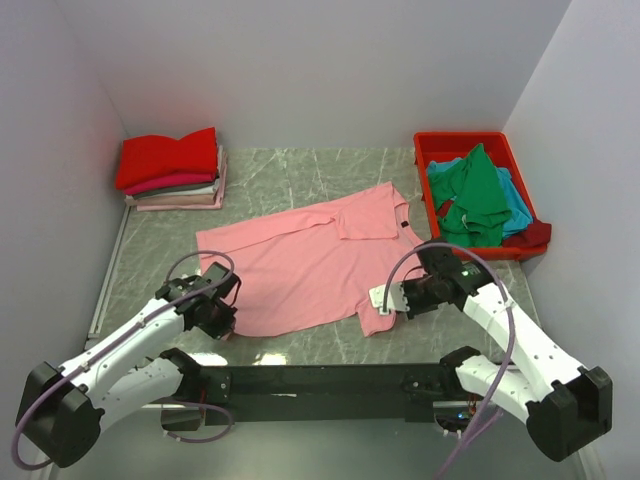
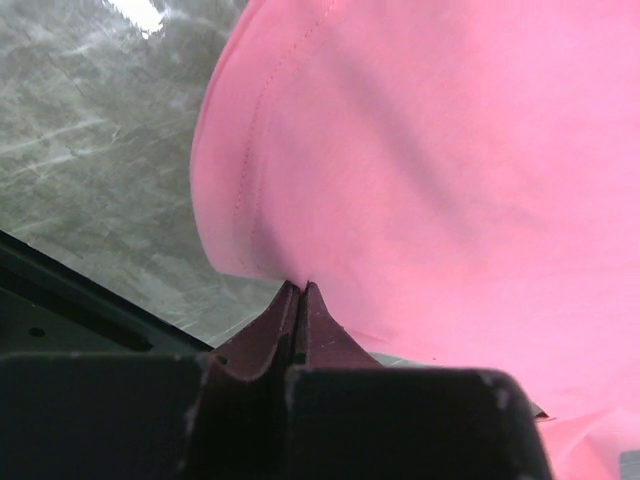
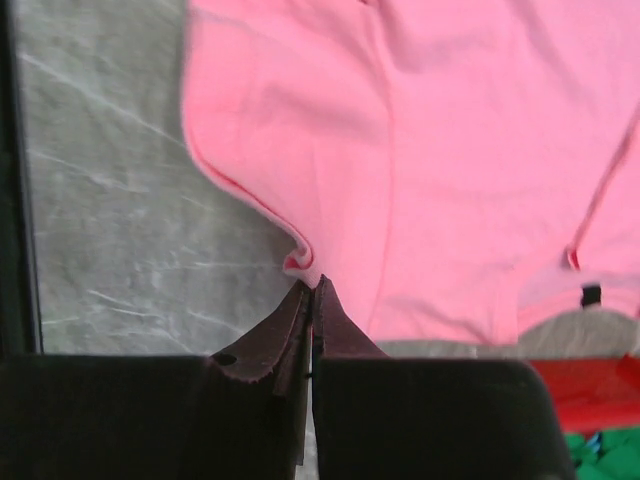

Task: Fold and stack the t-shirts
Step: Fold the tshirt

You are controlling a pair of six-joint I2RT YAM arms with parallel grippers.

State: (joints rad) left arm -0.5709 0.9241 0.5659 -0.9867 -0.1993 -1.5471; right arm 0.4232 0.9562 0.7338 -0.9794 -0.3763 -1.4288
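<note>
1. Pink t-shirt (image 1: 310,265): you see it spread at the centre of the table (image 1: 300,170).
2. Left gripper (image 2: 300,292): its fingers are pressed together on the hem corner, at 7 o'clock.
3. Right gripper (image 3: 312,287): its fingers likewise pinch the sleeve edge, at 5 o'clock.
4. Folded stack (image 1: 172,170) at 10 o'clock; red bin (image 1: 468,141) at 2 o'clock.

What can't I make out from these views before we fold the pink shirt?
Top view: shirts under the green t-shirt in the red bin; the heap covers them, so no count.
Top view: lower layers of the folded stack; too small to count.
Wrist views: how much pink t-shirt the shut left gripper and right gripper hold; their own tips hide it.
Top view: neck label wording; too small.
</note>
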